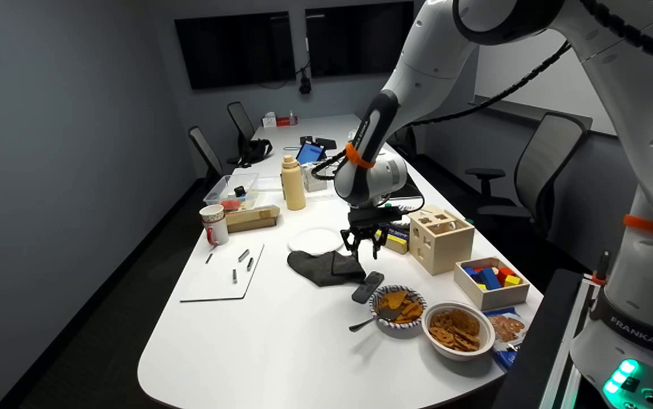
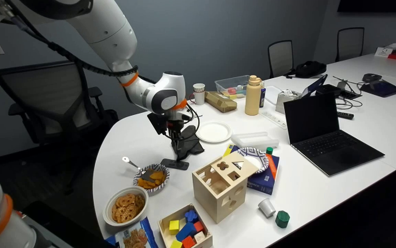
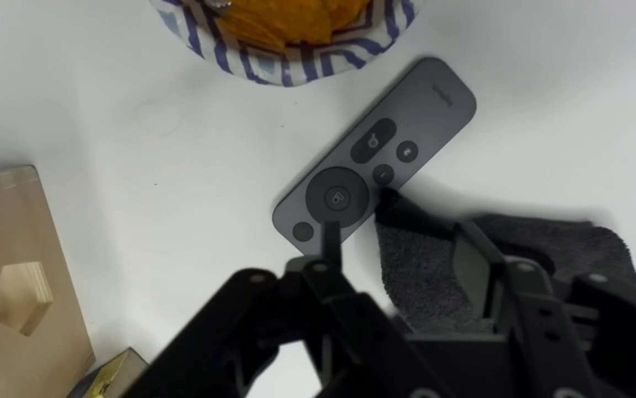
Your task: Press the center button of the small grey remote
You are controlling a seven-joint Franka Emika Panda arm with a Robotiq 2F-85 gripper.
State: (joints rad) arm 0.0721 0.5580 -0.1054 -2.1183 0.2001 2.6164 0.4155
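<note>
The small grey remote lies on the white table, buttons up, slanting in the wrist view. Its round center button sits inside a dark ring near the remote's lower end. The remote also shows in both exterior views. My gripper is open with nothing between its fingers. In the wrist view its left fingertip overlaps the ring's lower edge, just below the center button; its right fingertip is over a dark grey cloth. In an exterior view the gripper points down beside the remote; exact height is unclear.
The dark cloth lies against or close to the remote. A patterned bowl of chips with a spoon stands close on its other side. A bowl of pretzels, a wooden shape box and a white plate are nearby.
</note>
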